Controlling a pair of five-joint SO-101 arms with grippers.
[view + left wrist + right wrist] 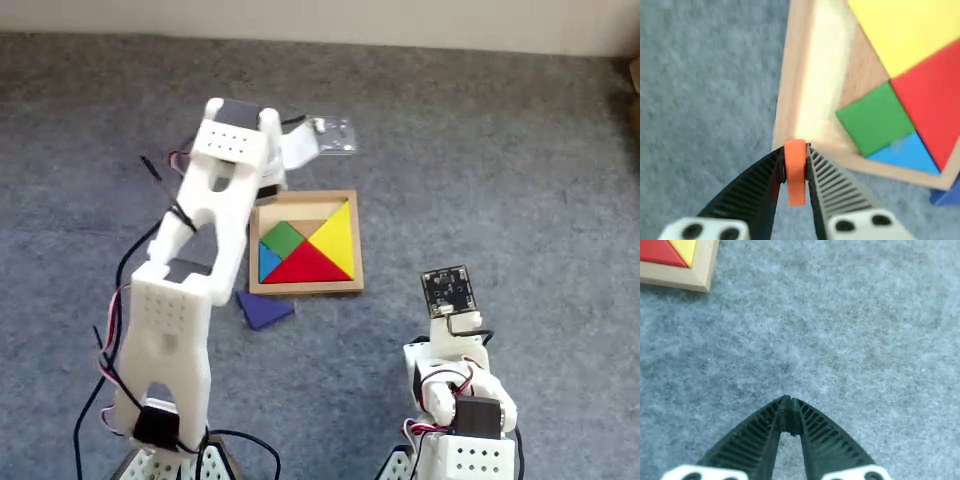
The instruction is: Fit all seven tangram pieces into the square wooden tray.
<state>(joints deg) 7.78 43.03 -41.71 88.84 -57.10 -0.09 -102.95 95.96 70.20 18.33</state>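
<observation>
The square wooden tray (305,289) lies mid-table holding yellow (337,240), red (308,266), green (283,238) and blue (268,262) pieces. In the left wrist view my left gripper (796,159) is shut on an orange piece (795,171), held on edge just over a corner of the tray (790,95); the strip of tray floor along that side is bare. A dark blue piece (264,310) lies on the carpet by the tray's near left corner. My right gripper (788,412) is shut on nothing, low over bare carpet, with the tray corner (695,277) farther off.
Grey carpet covers the table. The left arm's wrist camera board shows behind the tray. The left arm (200,230) stretches over the tray's left side. The right arm (455,370) is folded back near the front edge.
</observation>
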